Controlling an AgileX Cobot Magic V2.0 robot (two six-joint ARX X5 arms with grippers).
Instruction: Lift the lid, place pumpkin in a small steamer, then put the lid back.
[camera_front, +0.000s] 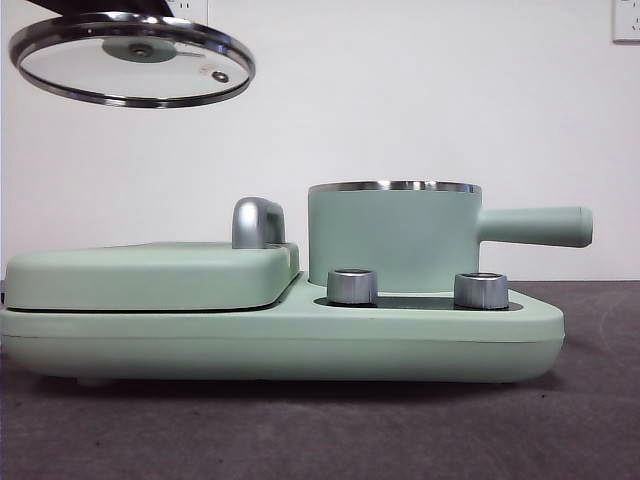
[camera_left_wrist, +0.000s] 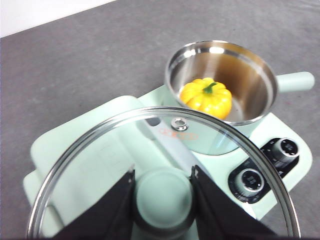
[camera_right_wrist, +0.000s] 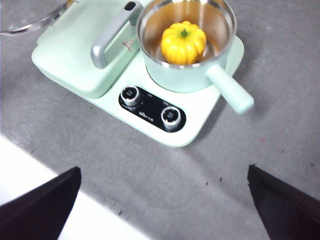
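Note:
The pumpkin (camera_left_wrist: 206, 96) (camera_right_wrist: 183, 42) lies inside the small steamer (camera_front: 392, 237) (camera_left_wrist: 222, 82) (camera_right_wrist: 186, 37), which stands open on the mint-green cooker base (camera_front: 300, 335). In the front view the pot wall hides the pumpkin. My left gripper (camera_left_wrist: 163, 195) is shut on the mint knob of the glass lid (camera_left_wrist: 165, 150) and holds it in the air, up and to the left of the pot (camera_front: 130, 58). My right gripper (camera_right_wrist: 162, 200) is open and empty, high above the table in front of the cooker.
A flat mint-green rectangular cover (camera_front: 150, 272) with a chrome handle (camera_front: 257, 222) (camera_right_wrist: 107, 37) sits left of the pot. Two steel dials (camera_front: 352, 286) (camera_front: 481, 290) are at the cooker's front. The pot's straight handle (camera_front: 535, 226) sticks out to the right. Grey tabletop (camera_front: 320, 430) surrounds the cooker.

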